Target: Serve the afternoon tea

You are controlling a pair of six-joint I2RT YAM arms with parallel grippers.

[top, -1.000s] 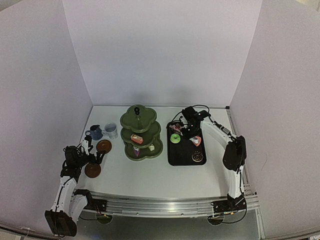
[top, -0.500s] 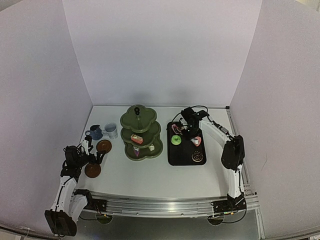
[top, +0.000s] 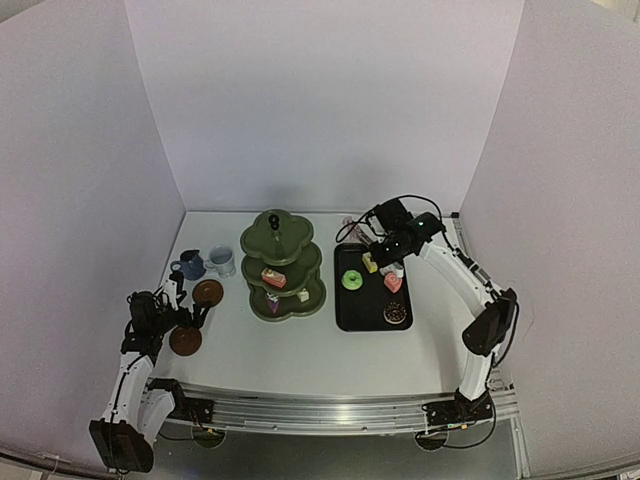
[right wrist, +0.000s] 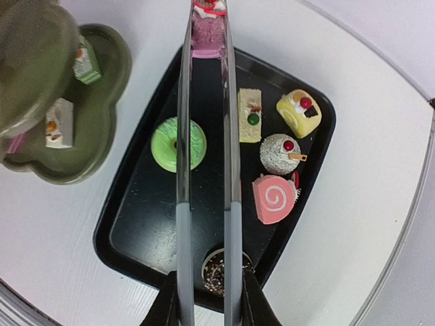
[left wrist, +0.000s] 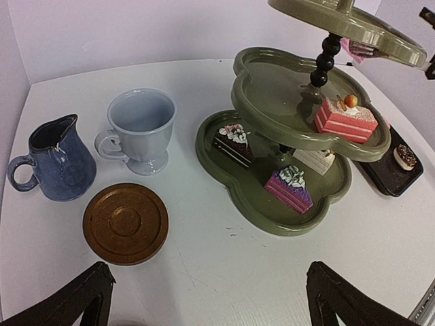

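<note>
The olive-green stand [top: 283, 265] holds several cakes [left wrist: 343, 117]; it also shows in the right wrist view [right wrist: 102, 81]. The dark-blue cup [left wrist: 58, 159] and white cup [left wrist: 139, 129] stand behind a brown saucer [left wrist: 126, 223]. A second saucer [top: 185, 341] lies near my left gripper [top: 186, 312], which is open and empty above the table. My right gripper [right wrist: 206, 299] is shut on the metal tongs [right wrist: 204, 136], raised over the black tray. The tong tips pinch a pink cake [right wrist: 206, 30]. A green doughnut [right wrist: 178, 144] and several cakes [right wrist: 274, 199] lie on the tray.
The black tray [right wrist: 156, 204] lies right of the stand on the white table. White walls close in the back and both sides. A metal rail runs along the near edge [top: 320, 412].
My right arm has risen and drawn back from low over the tray, carrying the tongs with the pink cake. The left arm has not moved.
</note>
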